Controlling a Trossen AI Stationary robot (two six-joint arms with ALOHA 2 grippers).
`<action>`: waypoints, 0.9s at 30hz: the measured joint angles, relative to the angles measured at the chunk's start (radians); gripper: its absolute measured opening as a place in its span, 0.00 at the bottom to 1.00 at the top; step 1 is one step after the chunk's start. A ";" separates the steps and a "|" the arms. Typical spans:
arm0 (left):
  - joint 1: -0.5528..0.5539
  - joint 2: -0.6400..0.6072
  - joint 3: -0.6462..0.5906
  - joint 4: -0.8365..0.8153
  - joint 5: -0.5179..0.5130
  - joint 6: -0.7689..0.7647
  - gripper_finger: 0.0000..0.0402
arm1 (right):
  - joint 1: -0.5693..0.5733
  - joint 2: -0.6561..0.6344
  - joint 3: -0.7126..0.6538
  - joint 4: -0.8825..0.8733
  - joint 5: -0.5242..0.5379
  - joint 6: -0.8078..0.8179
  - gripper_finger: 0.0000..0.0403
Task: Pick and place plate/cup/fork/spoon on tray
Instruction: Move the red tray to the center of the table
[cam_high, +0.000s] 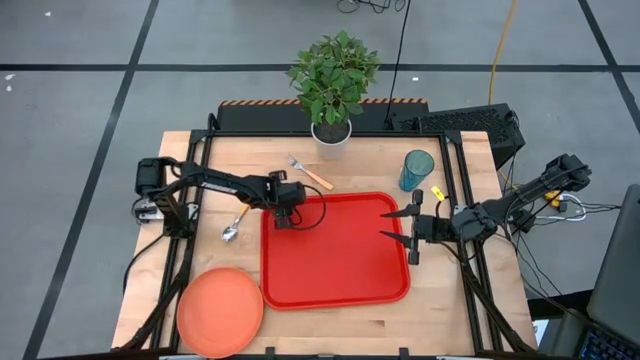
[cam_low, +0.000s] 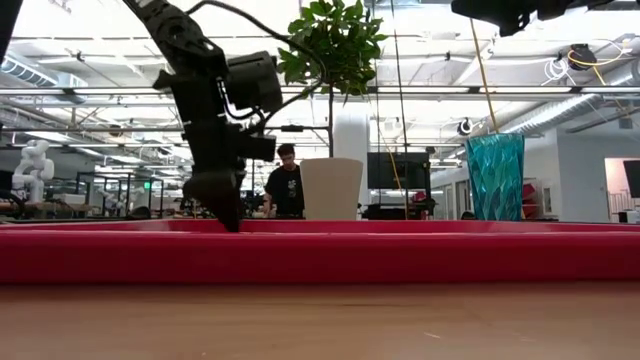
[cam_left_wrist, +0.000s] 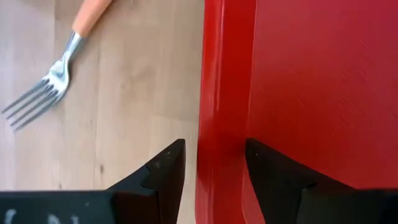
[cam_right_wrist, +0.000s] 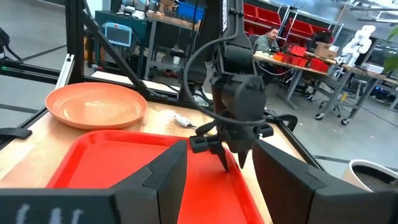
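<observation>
While I am watching from the high view, one plate (cam_high: 220, 311) is lying nearest me, at about seven o'clock on the table (cam_high: 450, 320), just off the tray's near left corner and overhanging the table's front edge. One red tray (cam_high: 335, 275) is sitting at the centre of the table with nothing lying on it. I am counting two grippers, both hanging over it. The left gripper (cam_high: 286, 218) is pointing down at the tray's far rim, around ten o'clock of the tray; in the left wrist view its jaws are standing apart and straddling that raised rim, one fingertip (cam_left_wrist: 168, 163) over the wood and the other over the red surface, gripping nothing. The right gripper (cam_high: 402, 230) is hovering at three o'clock of the tray, its two fingers spread wide and pointing toward the left arm, also holding nothing. One spoon (cam_high: 235, 225) is lying on the wood left of the tray, at nine o'clock, apart from the rim. One fork (cam_high: 308, 173) is resting farther back, at about eleven o'clock, just beyond the tray's far edge. One teal cup (cam_high: 417, 169) is standing upright at one o'clock, near the tray's far right corner. One potted plant (cam_high: 333, 85) is standing farthest away, at twelve o'clock on the table's back edge.
</observation>
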 joint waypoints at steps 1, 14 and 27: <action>0.000 0.003 0.000 0.005 -0.001 0.000 0.43 | 0.000 0.000 0.000 0.000 0.000 -0.001 0.44; -0.019 -0.079 0.002 0.013 -0.097 -0.030 0.43 | -0.001 0.000 0.000 -0.007 0.078 -0.007 0.44; -0.065 -0.156 0.003 -0.074 -0.003 -0.087 0.43 | 0.000 0.000 -0.001 -0.035 0.313 0.049 0.44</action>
